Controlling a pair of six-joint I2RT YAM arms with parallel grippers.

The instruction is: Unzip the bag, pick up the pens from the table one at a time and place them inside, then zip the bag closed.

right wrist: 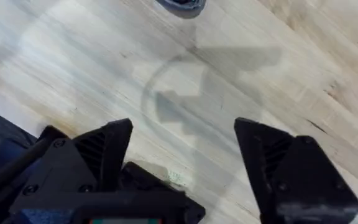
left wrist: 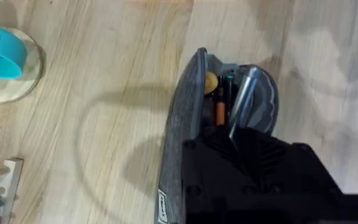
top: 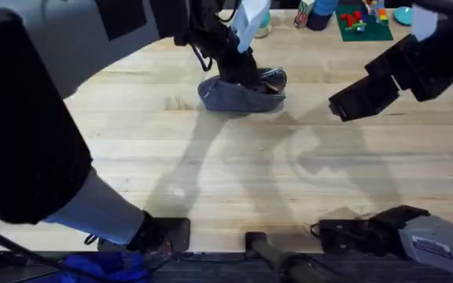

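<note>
one slim silver-grey metallic pen (left wrist: 244,99) sat in the open blue-grey fabric pouch (top: 238,93) at twelve o'clock on the light wooden bench (top: 234,173). left gripper (left wrist: 253,149) state: cannot tell; it hovered still at the pouch's opening. right gripper (right wrist: 185,155) hung open, well apart.

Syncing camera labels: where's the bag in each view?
Overhead: the bag lies at top centre on the table, open, with the left end effector at its opening.
Left wrist: bag sits centre, unzipped, a pen inside.
Right wrist: one bag end shows at the top edge.
Shared landmark: the bag's blue-grey fabric on light wood grain.
</note>
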